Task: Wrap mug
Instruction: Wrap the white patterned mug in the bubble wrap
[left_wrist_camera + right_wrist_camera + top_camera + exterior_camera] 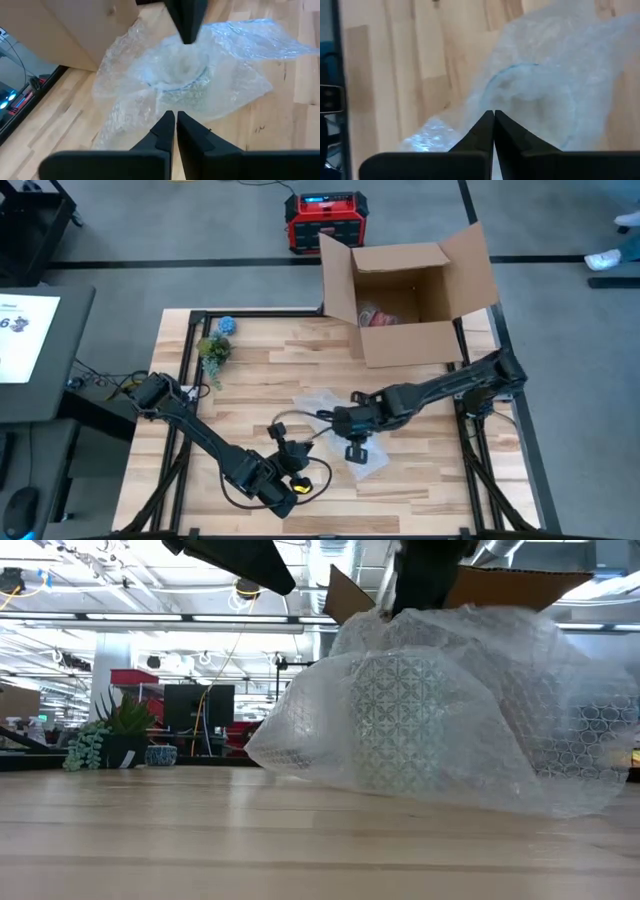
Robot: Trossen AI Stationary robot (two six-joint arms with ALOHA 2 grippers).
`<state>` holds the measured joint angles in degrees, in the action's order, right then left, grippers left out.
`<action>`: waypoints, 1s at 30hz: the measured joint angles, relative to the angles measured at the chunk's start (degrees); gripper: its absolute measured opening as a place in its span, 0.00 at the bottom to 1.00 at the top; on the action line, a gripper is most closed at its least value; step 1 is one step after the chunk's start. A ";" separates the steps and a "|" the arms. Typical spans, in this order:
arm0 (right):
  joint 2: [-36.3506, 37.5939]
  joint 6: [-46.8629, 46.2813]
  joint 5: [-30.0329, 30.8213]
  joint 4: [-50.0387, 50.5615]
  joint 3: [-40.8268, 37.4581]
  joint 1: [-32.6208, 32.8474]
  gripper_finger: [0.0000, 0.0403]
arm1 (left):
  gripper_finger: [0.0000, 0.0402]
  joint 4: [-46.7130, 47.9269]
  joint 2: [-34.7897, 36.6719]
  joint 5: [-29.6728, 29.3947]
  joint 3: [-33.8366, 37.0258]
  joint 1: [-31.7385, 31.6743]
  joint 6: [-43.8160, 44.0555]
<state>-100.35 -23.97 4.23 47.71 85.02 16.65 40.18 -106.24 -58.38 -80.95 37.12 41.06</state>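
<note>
Mug (400,720) sits under bubble wrap (520,730); our right gripper (352,448) is shut above wrap, left gripper (288,448) clenched empty.

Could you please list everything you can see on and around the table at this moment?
mug: one, pale with a patterned surface, mid-table, under the bubble wrap
bubble wrap: one clear sheet, draped over the mug
cardboard box: one, brown, flaps open, far right edge of the table, something red inside
potted plant: one, green, far left corner of the table
small bowl: one, blue, beside the plant
red case: one, red and black, on the floor beyond the table
table: one, light wood
left gripper: fingers shut, empty, near the front edge, pointing at the wrap
right gripper: fingers shut, over the wrapped mug
</note>
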 joint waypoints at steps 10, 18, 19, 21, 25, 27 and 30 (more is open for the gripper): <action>-12.12 1.18 -0.33 -3.03 -3.35 -4.87 0.00 | 0.00 -0.06 0.00 -0.08 0.02 0.49 0.37; -9.52 2.04 -0.17 0.02 -1.03 -4.59 0.00 | 0.00 -0.26 0.00 -0.12 0.04 0.81 0.61; -8.28 2.07 -0.04 0.56 -0.54 -4.21 0.00 | 0.00 -0.24 0.00 -0.09 0.04 0.81 0.61; -5.28 2.12 0.03 1.25 0.31 -3.44 0.00 | 0.00 -0.25 0.00 -0.12 0.04 0.81 0.69; -0.85 2.26 0.21 2.92 0.29 -1.87 0.00 | 0.00 -0.26 0.00 -0.12 0.04 0.87 0.76; 0.65 2.93 3.00 2.14 0.14 -1.10 0.00 | 0.00 -0.26 0.00 -0.14 0.04 0.92 0.76; 2.95 4.06 10.38 -2.02 0.35 -0.63 0.00 | 0.00 -0.32 0.00 -0.12 0.04 1.06 0.77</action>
<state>-97.40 -19.91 14.61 45.70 85.37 16.03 39.86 -106.24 -58.50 -80.90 38.18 41.83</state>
